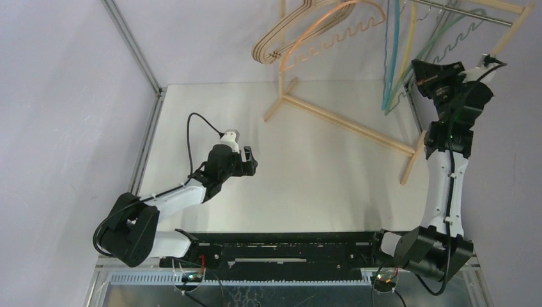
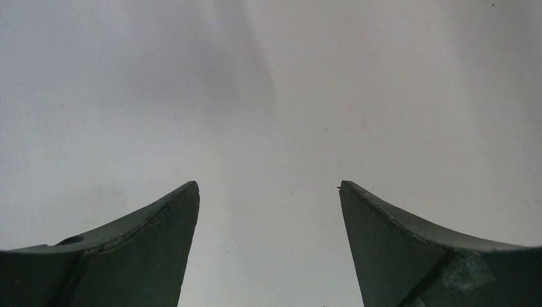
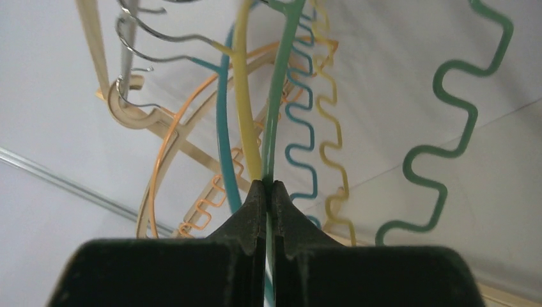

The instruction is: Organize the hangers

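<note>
Several hangers hang on the rack's metal rod: beige wooden ones and an orange wavy one at the left, blue, yellow and green ones at the right. My right gripper is raised beside the rack's right end and is shut on the green hanger's thin arm; its jaws pinch it, with the yellow and blue hangers just left. My left gripper is open and empty over the white table; the left wrist view shows only bare surface.
The pale wooden rack frame stands at the back right, its foot bar running diagonally across the table. A metal post rises at the back left. Walls close in on both sides.
</note>
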### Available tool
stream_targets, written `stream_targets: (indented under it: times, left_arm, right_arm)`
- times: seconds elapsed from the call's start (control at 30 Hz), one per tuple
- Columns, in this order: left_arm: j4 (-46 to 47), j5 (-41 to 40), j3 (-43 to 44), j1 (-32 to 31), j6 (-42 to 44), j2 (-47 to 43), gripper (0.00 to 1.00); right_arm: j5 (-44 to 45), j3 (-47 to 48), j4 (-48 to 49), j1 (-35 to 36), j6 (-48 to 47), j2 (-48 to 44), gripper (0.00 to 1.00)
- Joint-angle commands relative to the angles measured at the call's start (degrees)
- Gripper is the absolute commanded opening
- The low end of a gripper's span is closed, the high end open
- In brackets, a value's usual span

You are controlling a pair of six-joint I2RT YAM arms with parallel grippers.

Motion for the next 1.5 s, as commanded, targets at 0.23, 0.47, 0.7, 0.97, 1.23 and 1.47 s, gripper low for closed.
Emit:
stream_targets:
  times: [0.23, 0.47, 0.7, 0.97, 1.23, 1.47]
  left_arm:
    - [0.3, -1.2, 0.5, 1.0, 1.5, -2.5, 0.86]
    - [0.4, -1.7, 0.5, 1.0, 1.4, -2.0, 0.9]
    - [0.7, -1.5, 0.3, 1.0, 1.0, -2.9, 0.93]
    - [1.6, -0.9, 0.0, 1.0, 0.7, -1.8, 0.97]
    - [0.8, -2.5, 2.1, 1.0, 0.1, 0.6, 0.99]
    - [-0.6, -5.6, 3.5, 1.0, 0.2, 0.2, 1.0]
  right_arm:
    - [2.2, -2.7, 3.9, 7.8, -3.1, 6.2, 0.0]
    - [6.3, -5.5, 1.4, 9.3, -5.6, 2.3, 0.35]
    - [10.0, -7.2, -3.9, 9.0, -9.2, -4.5, 0.64]
    - [17.0, -10.9, -12.8, 9.6, -12.9, -17.3, 0.76]
    - [23.3, -17.5, -21.8, 19.9, -21.3, -26.4, 1.0]
    - [31.0, -28.9, -18.7, 33.0, -26.6, -27.7, 1.0]
